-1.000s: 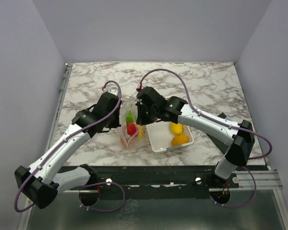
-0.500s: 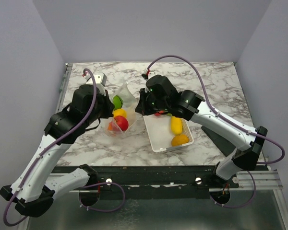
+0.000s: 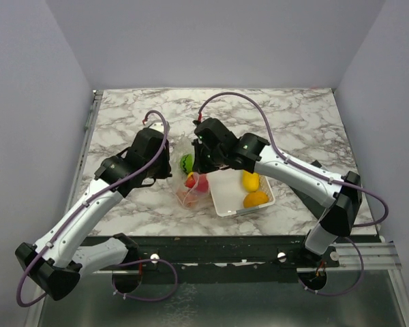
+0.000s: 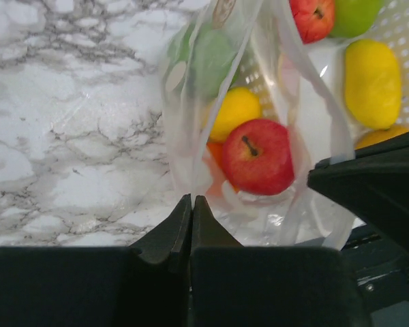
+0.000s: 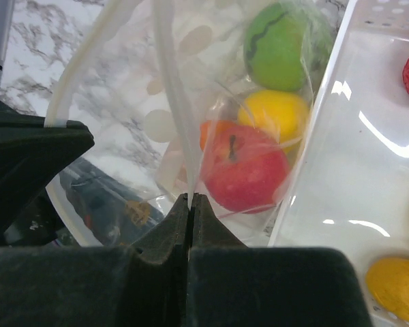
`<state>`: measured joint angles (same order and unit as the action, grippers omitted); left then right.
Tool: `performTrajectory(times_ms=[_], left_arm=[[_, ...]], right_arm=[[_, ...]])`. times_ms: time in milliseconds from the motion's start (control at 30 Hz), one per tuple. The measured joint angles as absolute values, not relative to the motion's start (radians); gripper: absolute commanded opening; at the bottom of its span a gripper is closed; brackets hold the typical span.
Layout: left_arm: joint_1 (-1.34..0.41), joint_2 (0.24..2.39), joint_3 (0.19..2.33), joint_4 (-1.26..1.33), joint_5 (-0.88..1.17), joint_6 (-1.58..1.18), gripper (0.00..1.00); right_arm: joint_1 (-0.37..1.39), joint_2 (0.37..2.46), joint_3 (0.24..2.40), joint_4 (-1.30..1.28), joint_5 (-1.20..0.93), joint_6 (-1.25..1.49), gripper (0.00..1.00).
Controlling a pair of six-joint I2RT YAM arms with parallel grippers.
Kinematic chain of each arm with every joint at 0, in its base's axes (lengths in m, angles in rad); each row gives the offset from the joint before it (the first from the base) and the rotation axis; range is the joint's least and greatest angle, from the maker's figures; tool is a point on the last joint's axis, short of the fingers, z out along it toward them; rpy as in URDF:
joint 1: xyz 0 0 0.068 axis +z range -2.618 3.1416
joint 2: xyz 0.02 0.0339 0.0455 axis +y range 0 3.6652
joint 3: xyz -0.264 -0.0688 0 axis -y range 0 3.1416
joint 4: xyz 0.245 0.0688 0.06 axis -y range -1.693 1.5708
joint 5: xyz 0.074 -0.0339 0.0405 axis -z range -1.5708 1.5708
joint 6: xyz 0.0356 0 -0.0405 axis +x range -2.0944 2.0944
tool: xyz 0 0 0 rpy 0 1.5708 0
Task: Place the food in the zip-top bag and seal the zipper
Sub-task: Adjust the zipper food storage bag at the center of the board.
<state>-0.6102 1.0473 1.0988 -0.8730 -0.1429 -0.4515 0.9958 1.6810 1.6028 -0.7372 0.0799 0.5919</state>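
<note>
Left pincer (image 4: 191,201) clamped shut on one rim of the zip-top bag (image 3: 191,182), right pincer (image 5: 190,199) pinched tight on the other! The bag hangs mid-desk, just beside the white basket (image 3: 226,203), with food (image 4: 259,157) inside. My call: draw the zipper (image 5: 169,88) strips level and taut, mouth upward, so nothing rolls out.

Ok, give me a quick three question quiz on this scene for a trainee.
1. True or false: the bag is empty.
2. What do the left tool and right tool pinch? A a lid, B the bag's edge, C nothing.
3. Fill in: loose fruit sits in the white ___.
Key: 1 false, an apple shows inside; 2 B; 3 basket.
</note>
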Motion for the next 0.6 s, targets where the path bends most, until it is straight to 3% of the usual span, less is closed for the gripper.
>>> performTrajectory(times_ms=[233,600], left_arm=[[-0.610,1.005,1.228,-0.868,-0.137,-0.452,0.00],[-0.610,1.005,1.225,-0.869,-0.134,-0.462,0.00]], right_arm=[[0.996,1.630,1.686,-0.758,0.081,0.584,0.01],[0.996,1.562,1.742,-0.747,0.086,0.582,0.01]])
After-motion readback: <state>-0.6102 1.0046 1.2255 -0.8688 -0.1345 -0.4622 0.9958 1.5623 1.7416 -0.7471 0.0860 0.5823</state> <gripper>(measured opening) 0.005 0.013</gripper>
